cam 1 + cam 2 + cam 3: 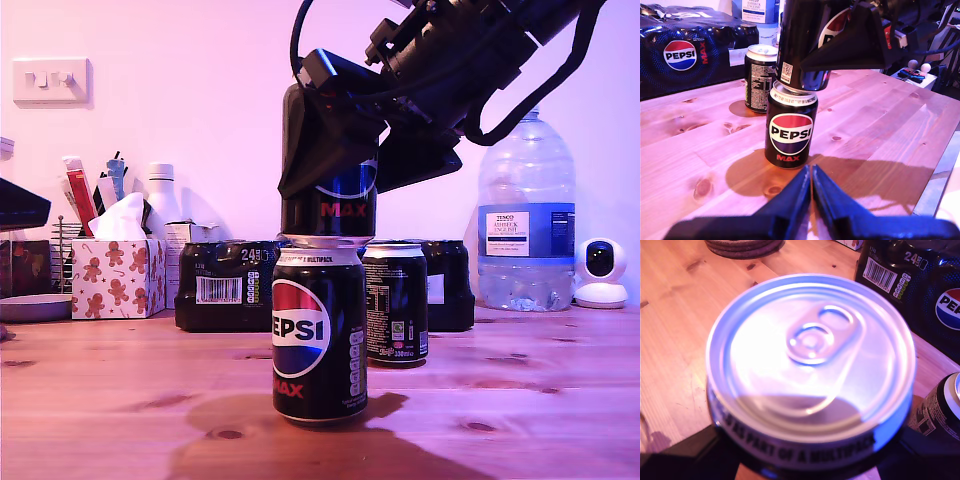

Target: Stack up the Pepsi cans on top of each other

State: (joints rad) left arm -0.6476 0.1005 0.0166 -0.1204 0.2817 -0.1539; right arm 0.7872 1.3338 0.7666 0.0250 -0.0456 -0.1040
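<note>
Pepsi can clamped in my second gripper sits on another; my first gripper closed, empty.

Pepsi cans: black, red-white-blue globe | tissue box: gingerbread-man print

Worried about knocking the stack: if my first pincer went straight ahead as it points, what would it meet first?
Probably the bottom Pepsi can, which stands dead ahead of my shut first pincer; only bare table shows between them.
</note>
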